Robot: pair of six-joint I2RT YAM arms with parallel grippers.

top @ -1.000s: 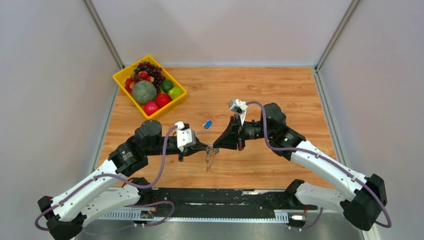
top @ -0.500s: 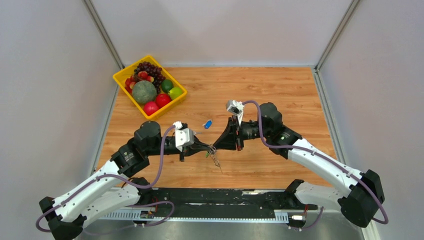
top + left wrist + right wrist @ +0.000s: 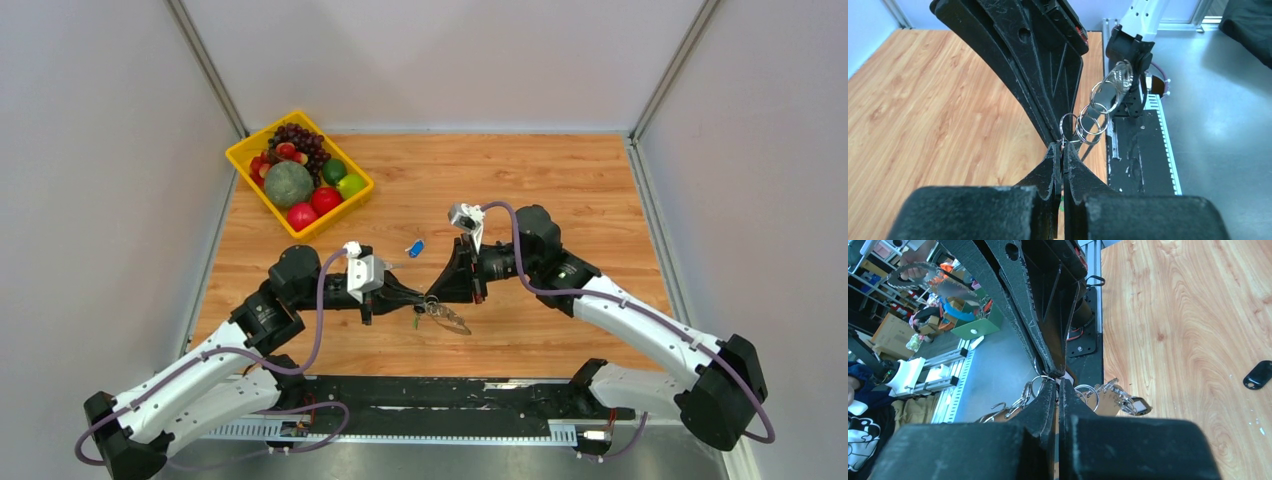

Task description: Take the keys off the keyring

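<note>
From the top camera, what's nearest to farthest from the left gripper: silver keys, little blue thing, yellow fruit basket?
From the left gripper:
1. Bunch of silver metal keys on the wire keyring, at its tips.
2. Small blue plastic piece, lying just beyond.
3. Yellow plastic fruit basket, far back left.

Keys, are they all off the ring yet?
Not yet. One small blue piece lies loose on the table, maybe already off. The left claw and right claw are shut on the keyring. The keys hang from it, so most remain.
</note>
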